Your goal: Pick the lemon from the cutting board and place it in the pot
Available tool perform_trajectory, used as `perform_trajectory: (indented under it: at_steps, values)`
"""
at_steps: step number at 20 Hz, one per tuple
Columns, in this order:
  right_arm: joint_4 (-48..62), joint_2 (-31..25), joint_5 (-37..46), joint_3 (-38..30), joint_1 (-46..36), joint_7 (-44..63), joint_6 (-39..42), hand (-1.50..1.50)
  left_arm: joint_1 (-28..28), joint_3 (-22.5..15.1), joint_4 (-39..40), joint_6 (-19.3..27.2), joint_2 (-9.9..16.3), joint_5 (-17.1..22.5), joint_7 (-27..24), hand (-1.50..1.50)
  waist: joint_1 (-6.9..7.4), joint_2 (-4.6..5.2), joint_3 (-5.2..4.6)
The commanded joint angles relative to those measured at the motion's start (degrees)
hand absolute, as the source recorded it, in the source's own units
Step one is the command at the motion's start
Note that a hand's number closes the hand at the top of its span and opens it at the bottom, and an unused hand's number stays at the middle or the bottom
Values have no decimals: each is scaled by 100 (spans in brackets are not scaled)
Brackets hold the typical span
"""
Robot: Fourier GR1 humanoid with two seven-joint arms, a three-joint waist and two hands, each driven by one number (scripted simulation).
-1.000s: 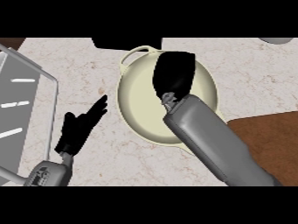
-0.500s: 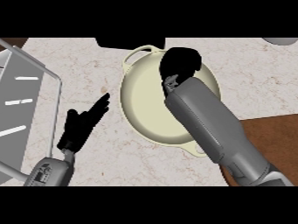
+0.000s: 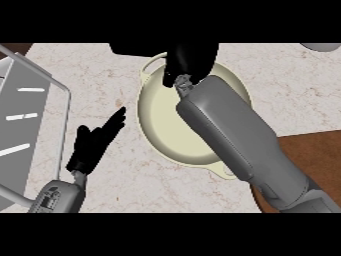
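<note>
**Lemon out of sight, right hand over the pot**

Lemon is the one thing I cannot find from up here: it shows nowhere on the counter, nowhere on the board, and nowhere on the bare floor of the pot. If it is anywhere, it is behind my right hand, and I cannot confirm that.

My right hand [image 3: 191,60] hangs over the far rim of the pot [image 3: 162,125], seen from the back, so the black mass of it hides whatever the fingers are doing. I cannot tell whether they are curled round something or slack. The grey right forearm [image 3: 236,135] runs from the lower right corner diagonally up across the pot and covers most of its right half.

What I see of the pot is a pale cream oval with a loop handle at the far end and another at the near end, sitting in the middle of the marble counter [image 3: 291,90].

The cutting board [image 3: 328,155] is the brown slab at the right edge, partly under my right forearm, and the part of it that shows is bare.

My left hand [image 3: 92,145] rests on the counter just left of the pot, apart from it, fingers straight and spread a little, pointing away from me, holding nothing.

A grey wire rack [image 3: 18,120] with pale slats fills the left edge. At the top right corner a small grey rounded thing [image 3: 322,46] is cut off by the view.
</note>
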Motion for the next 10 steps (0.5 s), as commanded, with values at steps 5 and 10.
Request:
perform_trajectory:
  at_steps: [5,10]
  values:
    - [-216,48,690,44,-604,928,-2127,-150,70,238,206,-35,124,67,-150,0,-292,-54,-12]
    - [-1022,48,843,286,-46,974,-2466,-150,287,235,8,150,51,-5,-101,0,-533,-126,-1]
